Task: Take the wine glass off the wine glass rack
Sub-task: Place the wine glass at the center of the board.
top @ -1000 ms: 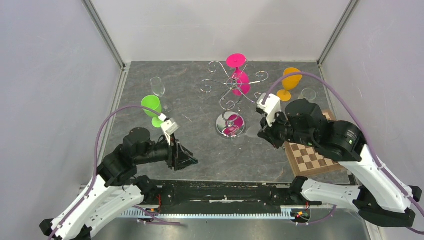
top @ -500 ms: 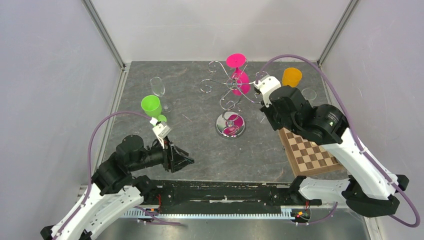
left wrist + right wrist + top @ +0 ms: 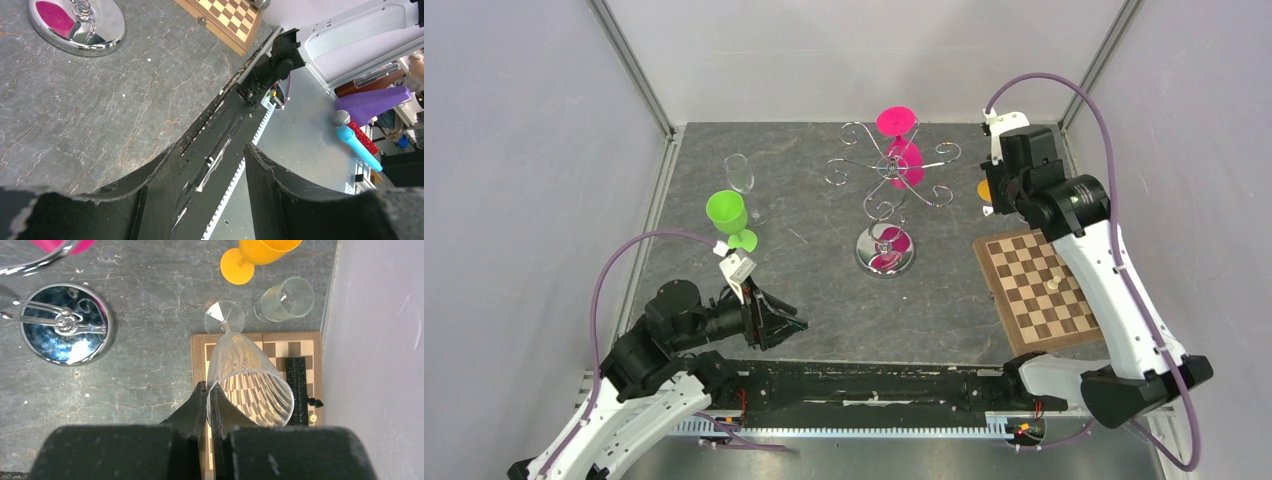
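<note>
My right gripper is shut on the rim of a clear wine glass. The glass hangs tilted in the air over the chessboard, its foot pointing away from me. The chrome wine glass rack stands at mid-table on its round mirrored base, to the left of the held glass and apart from it. A pink wine glass hangs upside down on the rack. My left gripper is open and holds nothing, well above the table's near edge.
A wooden chessboard lies at the right with a small piece on it. An orange glass and a clear tumbler stand at the back right. A green glass and a clear glass stand at the left.
The right arm has swung from beside the rack to the back right, carrying the clear glass. The left arm has barely moved, still open.
</note>
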Motion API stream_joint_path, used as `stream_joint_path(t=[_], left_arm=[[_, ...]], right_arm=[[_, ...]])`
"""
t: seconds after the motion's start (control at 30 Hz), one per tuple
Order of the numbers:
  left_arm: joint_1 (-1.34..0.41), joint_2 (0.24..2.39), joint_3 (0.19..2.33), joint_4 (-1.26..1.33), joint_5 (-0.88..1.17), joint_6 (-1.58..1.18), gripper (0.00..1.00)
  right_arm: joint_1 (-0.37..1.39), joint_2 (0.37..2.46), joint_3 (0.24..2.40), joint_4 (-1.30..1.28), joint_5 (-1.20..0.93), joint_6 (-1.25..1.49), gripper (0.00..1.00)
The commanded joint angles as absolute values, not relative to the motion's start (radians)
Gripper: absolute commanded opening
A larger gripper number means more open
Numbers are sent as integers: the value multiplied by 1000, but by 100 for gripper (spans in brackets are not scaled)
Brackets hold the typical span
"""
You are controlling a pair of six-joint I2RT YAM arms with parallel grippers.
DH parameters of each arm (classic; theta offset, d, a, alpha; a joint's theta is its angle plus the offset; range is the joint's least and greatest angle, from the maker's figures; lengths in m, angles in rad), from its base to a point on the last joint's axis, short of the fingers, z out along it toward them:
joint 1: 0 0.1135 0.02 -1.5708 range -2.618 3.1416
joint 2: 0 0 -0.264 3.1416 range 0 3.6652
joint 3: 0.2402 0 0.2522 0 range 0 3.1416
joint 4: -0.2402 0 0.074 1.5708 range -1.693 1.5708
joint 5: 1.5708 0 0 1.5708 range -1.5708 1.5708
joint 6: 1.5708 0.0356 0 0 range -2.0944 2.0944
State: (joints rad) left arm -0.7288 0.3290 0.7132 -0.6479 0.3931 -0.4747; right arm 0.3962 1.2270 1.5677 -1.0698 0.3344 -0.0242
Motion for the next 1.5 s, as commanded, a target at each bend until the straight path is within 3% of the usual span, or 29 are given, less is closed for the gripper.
stream_joint_path(t=[0.0, 0.93, 1.47], left_arm=[[-729, 312, 705, -608, 371, -492, 57], [-729, 327, 702, -603, 374, -491, 57], [-730, 338, 702, -603, 375, -488, 57]], right_arm=[[312, 1261, 1509, -925, 231, -44, 0], [143, 1547, 1624, -858, 61, -75, 0], [106, 1654, 1675, -868, 70, -80, 0]])
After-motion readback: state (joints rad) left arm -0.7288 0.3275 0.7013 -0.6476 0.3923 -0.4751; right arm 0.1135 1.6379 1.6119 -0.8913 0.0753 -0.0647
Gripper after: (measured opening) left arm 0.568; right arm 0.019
